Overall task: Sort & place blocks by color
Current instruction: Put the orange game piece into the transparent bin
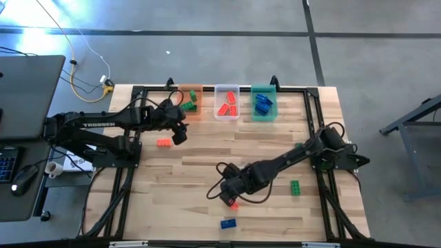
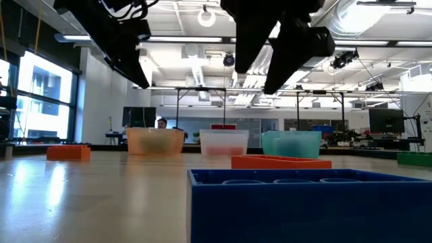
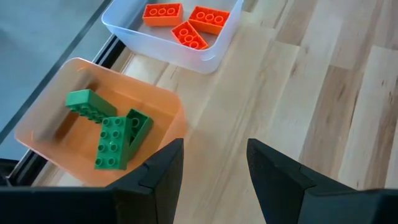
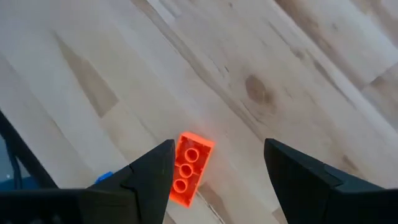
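A red-orange block (image 4: 189, 168) lies flat on the table near its front middle. My right gripper (image 4: 217, 155) hangs open above it, pointing steeply down, the block below the gap and close to one finger; in the high view the gripper (image 1: 229, 197) stands just over the block (image 1: 233, 204). A blue block (image 1: 228, 223), a green block (image 1: 295, 187) and another red-orange block (image 1: 164, 142) lie loose on the table. My left gripper (image 3: 214, 155) hovers open and empty beside the orange bin (image 3: 158, 102).
Three bins stand in a row at the far edge: the orange bin (image 1: 200, 91) with green blocks, a clear bin (image 1: 227, 88) with red-orange blocks, a green bin (image 1: 263, 88) with blue blocks. Bare wood lies between the two arms.
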You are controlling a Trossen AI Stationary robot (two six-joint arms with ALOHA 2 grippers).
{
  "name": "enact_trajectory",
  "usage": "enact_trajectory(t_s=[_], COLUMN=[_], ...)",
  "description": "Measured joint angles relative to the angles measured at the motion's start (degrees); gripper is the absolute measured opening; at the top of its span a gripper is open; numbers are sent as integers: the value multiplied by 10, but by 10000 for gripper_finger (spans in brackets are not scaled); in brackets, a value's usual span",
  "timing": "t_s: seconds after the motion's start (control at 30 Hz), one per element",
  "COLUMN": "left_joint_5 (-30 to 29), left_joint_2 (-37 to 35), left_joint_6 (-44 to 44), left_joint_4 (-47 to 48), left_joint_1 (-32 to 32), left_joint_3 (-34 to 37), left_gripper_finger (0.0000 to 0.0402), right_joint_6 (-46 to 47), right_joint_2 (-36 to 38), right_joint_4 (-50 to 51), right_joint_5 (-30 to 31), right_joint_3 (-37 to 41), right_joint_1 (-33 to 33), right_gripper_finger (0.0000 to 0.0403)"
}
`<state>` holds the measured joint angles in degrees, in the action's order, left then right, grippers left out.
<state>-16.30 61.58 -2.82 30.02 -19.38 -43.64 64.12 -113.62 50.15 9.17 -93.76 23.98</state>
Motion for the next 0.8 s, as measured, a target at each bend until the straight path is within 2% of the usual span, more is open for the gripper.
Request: enact_trajectory(t_s=[0.4, 0.8], left_joint_5=[-23, -24], left_joint_2=[0, 0], left_joint_6=[5, 5], left_joint_4=[0, 0], left_joint_1=[0, 0], left_joint_3=[0, 0], left_gripper_finger=[165, 165], right_joint_6=[67, 80], right_joint_2=[-44, -78], right_joint_4=[-23, -64], right_joint_5=[-1, -2], right_joint_3=[0, 0], right_joint_1=[34, 43], right_gripper_finger=[236, 236])
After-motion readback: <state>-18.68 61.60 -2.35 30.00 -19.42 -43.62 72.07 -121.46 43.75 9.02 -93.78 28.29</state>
